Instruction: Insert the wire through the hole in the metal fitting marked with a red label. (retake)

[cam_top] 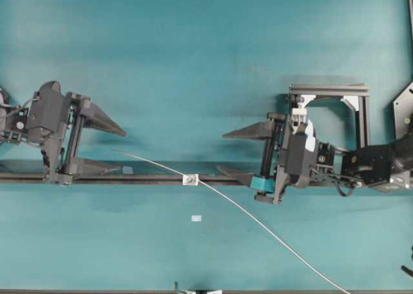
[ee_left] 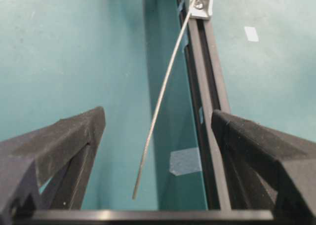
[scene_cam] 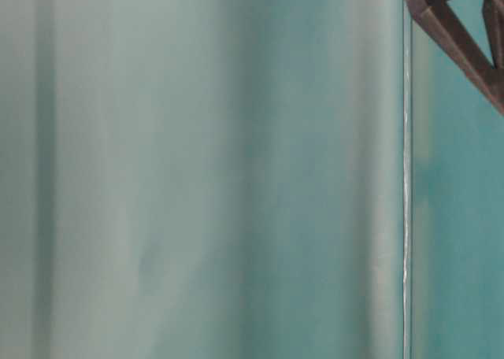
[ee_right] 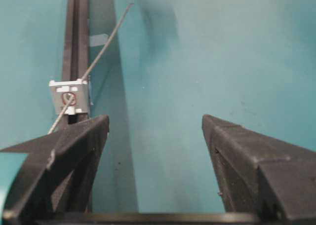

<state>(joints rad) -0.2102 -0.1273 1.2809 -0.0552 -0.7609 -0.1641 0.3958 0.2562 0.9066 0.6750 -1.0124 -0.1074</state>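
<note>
Wire [cam_top: 258, 222] crosses the metal fitting [cam_top: 190, 179], its far end cut off.

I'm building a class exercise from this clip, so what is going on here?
Two robot arms face each other along a dark rail. The wire already runs through the metal fitting on that rail. The left gripper and right gripper are both open and hold nothing.

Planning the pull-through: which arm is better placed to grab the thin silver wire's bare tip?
Probably left. The thin silver wire's tip lies between the open left gripper's fingers; the open right gripper sits beyond the small silver fitting.
</note>
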